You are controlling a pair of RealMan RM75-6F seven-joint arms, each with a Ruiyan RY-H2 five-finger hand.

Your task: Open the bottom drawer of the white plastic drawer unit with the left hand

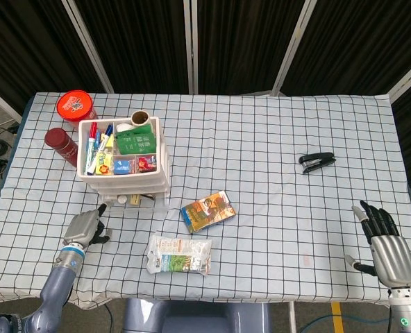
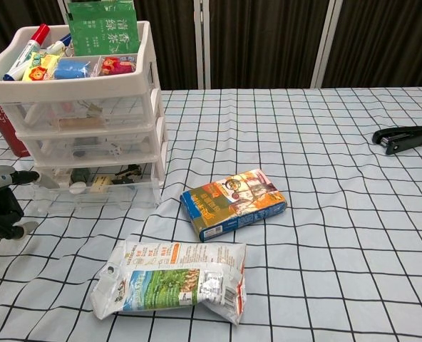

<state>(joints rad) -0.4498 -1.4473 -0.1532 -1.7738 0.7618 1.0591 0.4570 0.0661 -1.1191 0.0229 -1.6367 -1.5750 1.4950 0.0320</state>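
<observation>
Two views. Head view: white plastic three-tier drawer unit (image 1: pixel 125 163) sits far left on the desk with its black-gridded white cloth (image 1: pixel 261 208), top tray full of markers and small packets. Bottom drawer (image 1: pixel 135 198) juts out a little on the near side, partly pulled. Left hand (image 1: pixel 82 229) lies near-left of the unit, fingers curled, a fingertip (image 1: pixel 102 207) reaching up to the drawer's left front corner; whether it touches, cannot tell. Right hand (image 1: pixel 384 243) is held raised at the near right edge, fingers spread apart, holding nothing. Red round lidded tin (image 1: pixel 76 105) and dark red cylinder can (image 1: pixel 60 142) stand left of the unit. Colourful printed box (image 1: pixel 207 211) and white printed snack bag (image 1: pixel 180 254) lie near centre; black stapler (image 1: pixel 317 161) far right.

Chest view: left hand (image 2: pixel 4 203) at the left edge, fingers bent, one fingertip (image 2: pixel 33 175) just beside the clear bottom drawer (image 2: pixel 90 191). Grip not certain. Right hand out of frame.
</observation>
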